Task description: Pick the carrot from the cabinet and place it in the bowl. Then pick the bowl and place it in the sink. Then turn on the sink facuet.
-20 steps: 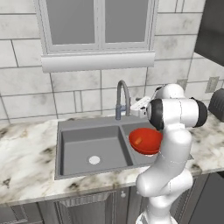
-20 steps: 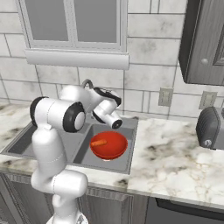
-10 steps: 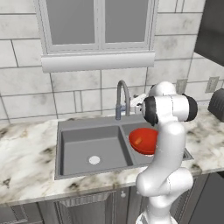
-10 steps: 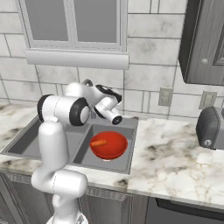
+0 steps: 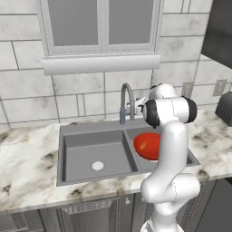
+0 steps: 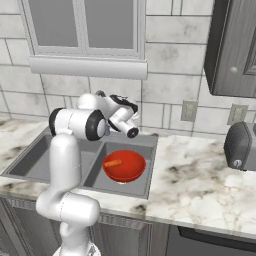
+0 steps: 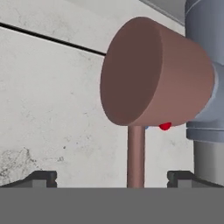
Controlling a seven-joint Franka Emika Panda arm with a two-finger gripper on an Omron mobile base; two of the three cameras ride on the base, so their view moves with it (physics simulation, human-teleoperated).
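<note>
Here, no legible writing, carrot (image 6: 113, 162) inside red bowl (image 6: 124, 166) in sink (image 5: 81, 154), fingers (image 7: 112, 177) spread wide at faucet lever (image 7: 136, 155).

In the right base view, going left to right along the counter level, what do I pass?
Left sink basin → carrot → bowl → bare marble counter → toaster.

readable text: none in any view
faucet (image 5: 126, 102): no brand or marks legible
toaster (image 6: 241, 146): no label readable
cabinet (image 6: 234, 47): no signs or numbers
wall outlets (image 6: 188, 110): plain, unmarked
</note>
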